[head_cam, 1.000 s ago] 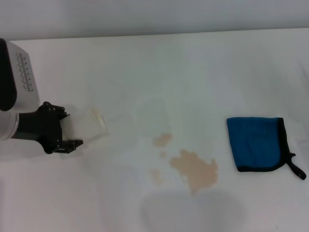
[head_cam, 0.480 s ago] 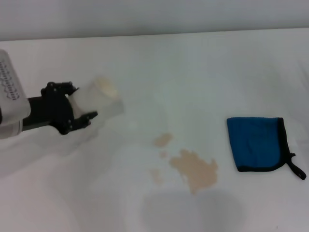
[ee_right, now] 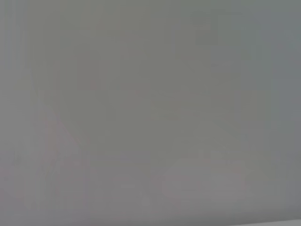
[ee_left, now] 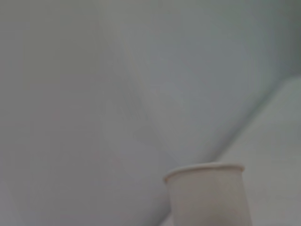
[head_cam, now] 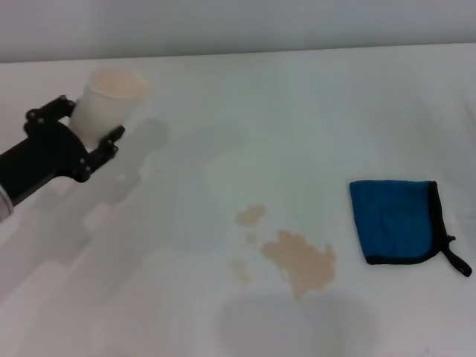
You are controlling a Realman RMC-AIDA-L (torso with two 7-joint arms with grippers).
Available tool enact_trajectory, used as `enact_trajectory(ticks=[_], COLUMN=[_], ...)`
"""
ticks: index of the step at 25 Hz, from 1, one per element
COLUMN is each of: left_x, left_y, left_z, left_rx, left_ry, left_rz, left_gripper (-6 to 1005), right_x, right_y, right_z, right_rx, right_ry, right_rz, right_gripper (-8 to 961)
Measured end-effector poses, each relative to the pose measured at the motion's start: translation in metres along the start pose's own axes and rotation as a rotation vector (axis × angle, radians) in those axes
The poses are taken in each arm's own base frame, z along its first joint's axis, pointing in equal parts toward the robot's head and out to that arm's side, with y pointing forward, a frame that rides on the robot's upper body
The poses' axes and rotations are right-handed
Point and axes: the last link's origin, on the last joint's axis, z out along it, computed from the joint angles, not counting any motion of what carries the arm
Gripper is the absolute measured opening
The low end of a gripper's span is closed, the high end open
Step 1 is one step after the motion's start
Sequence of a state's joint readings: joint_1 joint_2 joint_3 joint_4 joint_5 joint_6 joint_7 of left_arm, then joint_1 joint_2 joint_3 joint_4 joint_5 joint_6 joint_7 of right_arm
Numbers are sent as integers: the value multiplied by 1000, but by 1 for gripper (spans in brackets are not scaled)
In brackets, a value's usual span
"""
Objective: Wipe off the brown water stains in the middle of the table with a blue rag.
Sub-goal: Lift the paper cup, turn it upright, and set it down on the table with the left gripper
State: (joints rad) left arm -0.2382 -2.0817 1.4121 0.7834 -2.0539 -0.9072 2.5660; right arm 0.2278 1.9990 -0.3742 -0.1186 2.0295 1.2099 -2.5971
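Blue rag flat on worktop right of brown water stains, well apart from left hand clenched round white paper cup; right hand unseen.

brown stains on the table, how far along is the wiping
Wiping has not begun. The pale tan water stains lie unwiped mid-way across the white table, and the bright blue rag with black edging lies flat to their right, untouched. The left gripper holds a white paper cup at far left. Picking up the rag and wiping remain.
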Motion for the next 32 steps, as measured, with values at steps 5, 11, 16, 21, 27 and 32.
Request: enact_trajectory(ticks=[5,11,16,21,27,32], left_x=[-12,-24,-34,-44,-54,-65], left_y=[4,16,29,38,41,43], left_z=[-11,-25,-35,-44,-51,-56], left_rx=[104,162,161,170,191,206], left_ry=[57,103,96,71,26,-37], left_rz=[-125,-180,-230,-256,-286,-303], left_gripper=[604,603,601,600,598,599], right_x=[-1,-3,-4,-3,-2,-2], right_y=[0,-1,-2,-2,-4,-5], right_z=[1,2,2,1,-2,-5], right_rx=[-1,-2,-2,1,5,5], right_ry=[-2,-8,-10,-8,-5,-11], right_rz=[-2,-10,-9,-12,-12,-12], right_gripper=[868,869,869,868,868,869])
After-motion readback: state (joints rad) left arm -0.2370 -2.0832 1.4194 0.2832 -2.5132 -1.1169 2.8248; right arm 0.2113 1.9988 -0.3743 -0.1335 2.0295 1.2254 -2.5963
